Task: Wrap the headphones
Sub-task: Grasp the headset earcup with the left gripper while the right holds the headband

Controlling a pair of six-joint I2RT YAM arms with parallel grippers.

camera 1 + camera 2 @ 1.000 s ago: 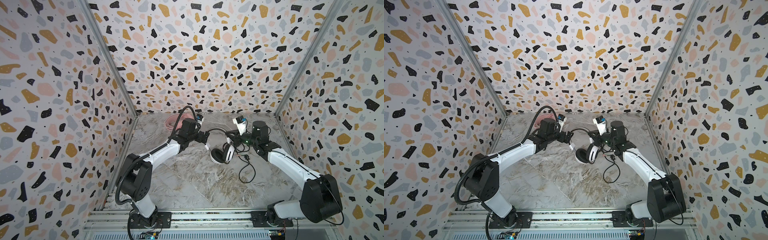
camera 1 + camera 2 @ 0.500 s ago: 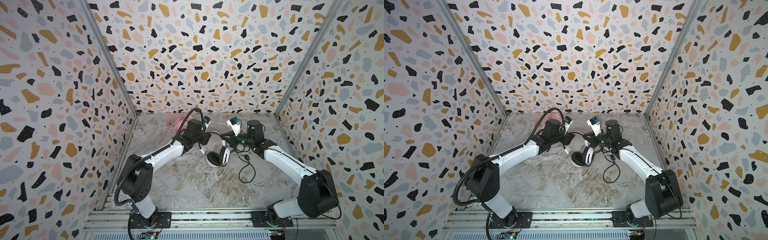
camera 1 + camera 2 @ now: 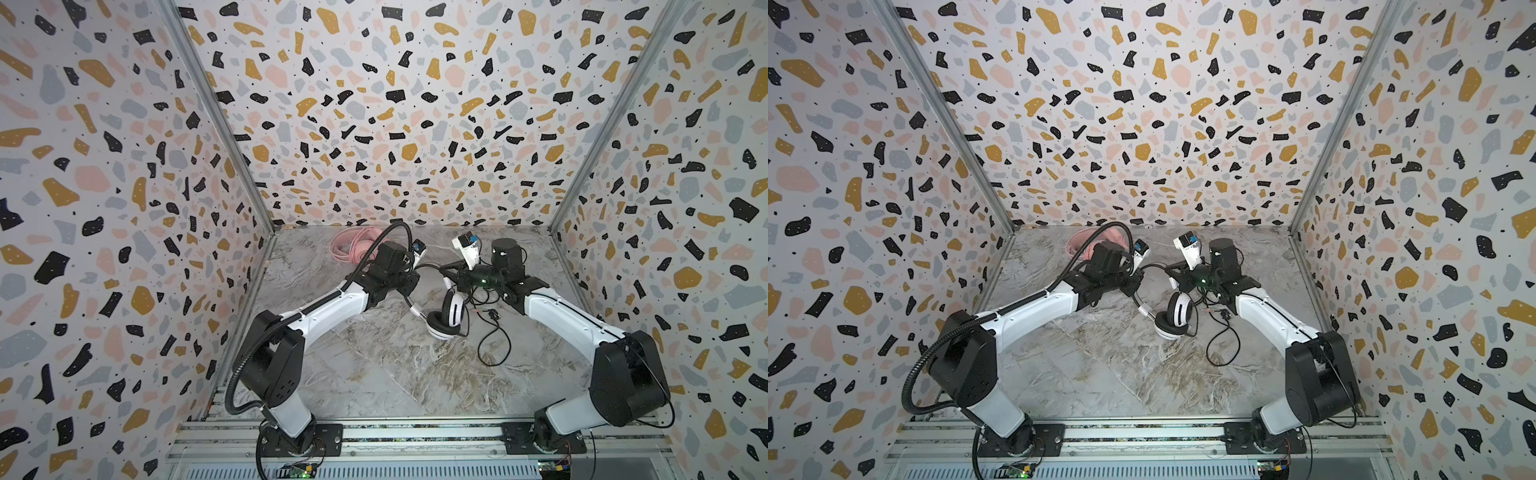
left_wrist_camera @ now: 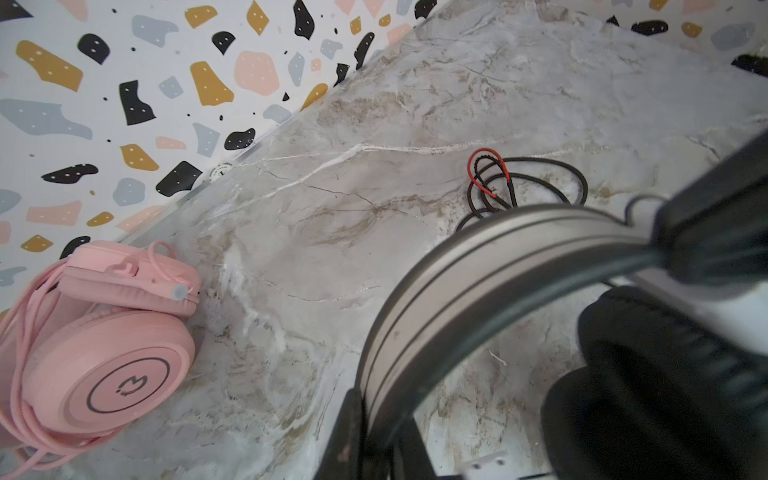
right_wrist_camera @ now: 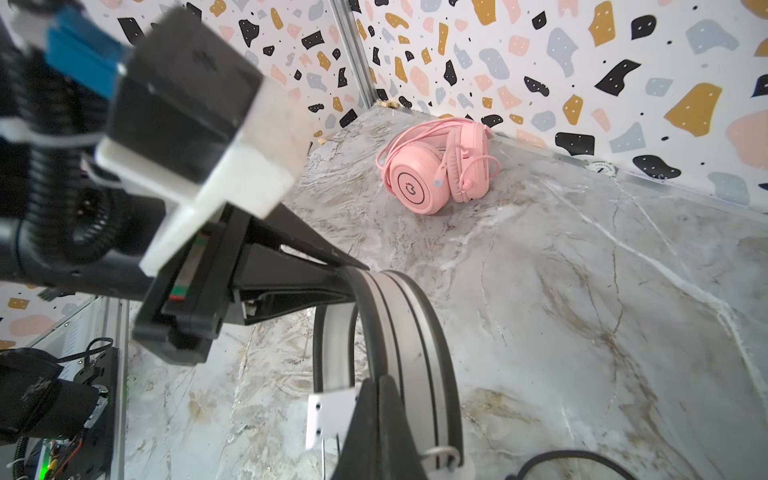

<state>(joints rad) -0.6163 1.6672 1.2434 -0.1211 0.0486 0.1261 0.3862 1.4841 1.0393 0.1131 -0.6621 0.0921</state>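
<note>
1. White headset (image 3: 453, 309) was over the middle of the table (image 3: 374, 374), well apart from the pink headset (image 3: 362, 246), in front of it and to its right in both top views.
2. Pink headset lay against the back wall (image 3: 415, 124) with its pink cord (image 4: 45, 446) looped round it. Both grippers were well apart from it.
3. Left gripper (image 4: 380, 419) was on the white headset's headband (image 4: 478, 266), on the stretch nearer the pink headset. Its jaws pinched the band, one finger on each face.
4. Right gripper (image 5: 377, 399) was on the same headband, on the stretch farther from the pink headset. Its jaws were pressed together at the band and looked to be pinching it, but the contact was partly hidden by the fingers.
5. Headband arched between the two grippers. The ear cups (image 3: 1177, 309) hung lower, on the side away from the pink headset. Could not tell if the cups touched the table.
6. Black cord (image 4: 540, 160) lay in loose loops on the table, beyond the white headset from the pink headset and partly under the right arm (image 3: 561, 316).
7. A red tie (image 4: 484, 150) sat on one coil of the black cord, well apart from the pink headset.
</note>
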